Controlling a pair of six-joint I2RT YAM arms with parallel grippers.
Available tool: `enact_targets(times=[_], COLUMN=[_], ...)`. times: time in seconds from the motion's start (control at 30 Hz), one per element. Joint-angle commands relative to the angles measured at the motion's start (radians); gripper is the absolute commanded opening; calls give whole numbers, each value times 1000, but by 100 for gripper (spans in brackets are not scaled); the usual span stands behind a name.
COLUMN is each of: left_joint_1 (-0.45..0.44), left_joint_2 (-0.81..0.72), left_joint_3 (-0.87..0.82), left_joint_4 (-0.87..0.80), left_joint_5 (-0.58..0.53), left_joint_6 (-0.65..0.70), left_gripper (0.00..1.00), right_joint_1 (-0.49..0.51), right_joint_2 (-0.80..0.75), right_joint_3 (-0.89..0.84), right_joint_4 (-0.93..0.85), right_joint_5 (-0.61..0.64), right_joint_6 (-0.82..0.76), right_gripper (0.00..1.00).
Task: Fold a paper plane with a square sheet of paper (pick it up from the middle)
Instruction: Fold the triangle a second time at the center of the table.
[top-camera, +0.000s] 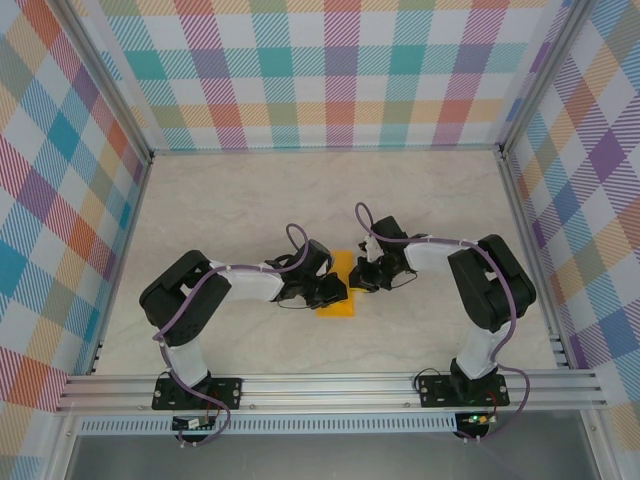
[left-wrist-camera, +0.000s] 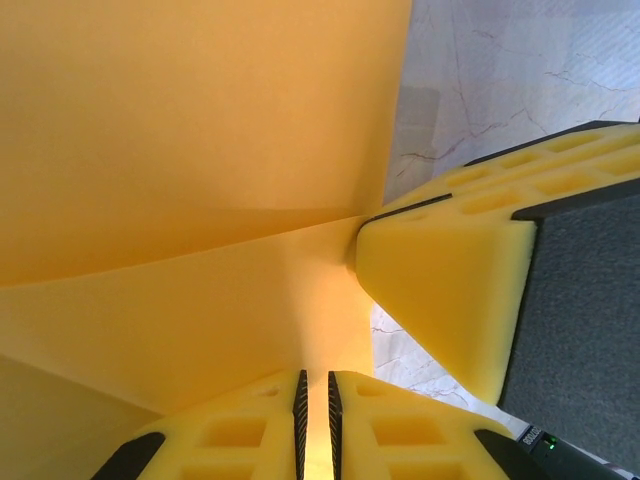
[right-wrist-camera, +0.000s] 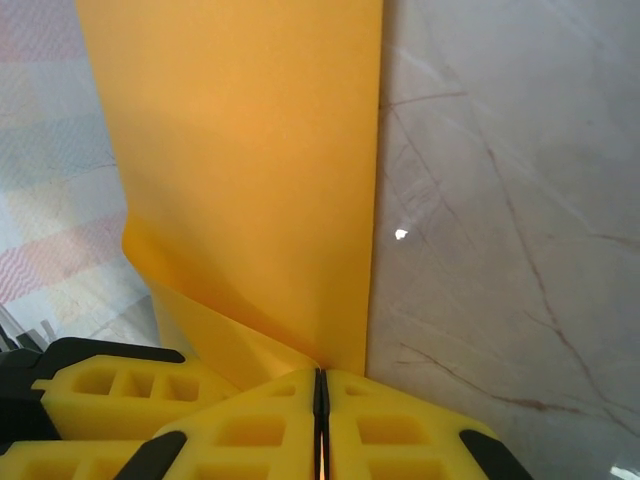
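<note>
Overhead, a pale marbled surface (top-camera: 300, 190) lies inside plaid walls (top-camera: 330, 70). The orange-yellow sheet of paper (top-camera: 338, 308) shows mid-frame, seemingly creased. Left wrist view: the left jaws are slightly open over the sheet at bottom centre. Right wrist view: the right jaws clamp it.

Pastel plaid walls (top-camera: 340, 70) at top, left, right; pale marbled tabletop (top-camera: 250, 190) centre; aluminium rail (top-camera: 330, 385) along bottom edge.

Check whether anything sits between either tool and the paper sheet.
Nothing visible does. The left tool is slightly open and the right tool is shut directly on the square sheet of paper, pinching it close beside the left tool above the table.
</note>
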Motion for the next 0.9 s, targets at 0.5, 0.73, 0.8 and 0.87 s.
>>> enact_targets(times=[0.5,0.73,0.8,0.87], left_joint_1=[-12,-12,-12,-12], left_joint_2=[-4,7,11,16], left_joint_3=[8,6,7,8], left_joint_4=[-17,-35,-45,-54], left_joint_5=[5,-2,-6,-10], left_joint_6=[17,15,14,14], left_gripper=[16,16,15,15], right_joint_1=[6,6,6,6], right_joint_2=[11,15,14,14], right_joint_3=[38,38,40,43], right_joint_4=[-36,-38,-39,-40], right_joint_5=[42,43,41,41], right_joint_6=[-24,-22,-22,-22], right_gripper=[10,10,10,10])
